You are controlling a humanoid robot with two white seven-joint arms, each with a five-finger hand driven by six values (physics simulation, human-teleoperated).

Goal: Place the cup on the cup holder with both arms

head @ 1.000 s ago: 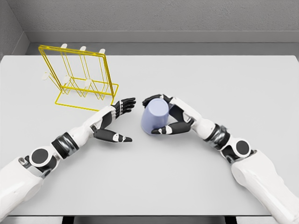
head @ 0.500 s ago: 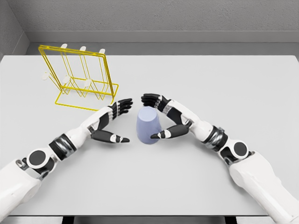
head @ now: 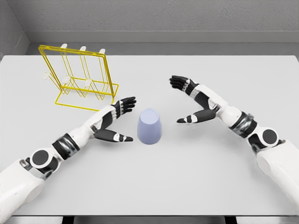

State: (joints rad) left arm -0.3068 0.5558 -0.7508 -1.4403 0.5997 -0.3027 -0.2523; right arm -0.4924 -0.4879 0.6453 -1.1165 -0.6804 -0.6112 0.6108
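Note:
A pale lavender cup [head: 149, 126] stands upside down on the table, near the middle. No hand touches it. My left hand [head: 122, 120] is open just to the cup's left, fingers spread, a small gap from its side. On the other side my right hand [head: 183, 100] hovers open, well away to the right and slightly behind the cup. The yellow wire cup holder [head: 82, 77] with white-tipped pegs stands at the back left of the table.
The grey table [head: 154, 186] ends at a wall behind. The holder's base frame [head: 86, 100] lies just behind my left hand.
My right hand let go of the cup, set it upside down on the table, then drew back to the right. The left hand stayed almost still beside the cup.

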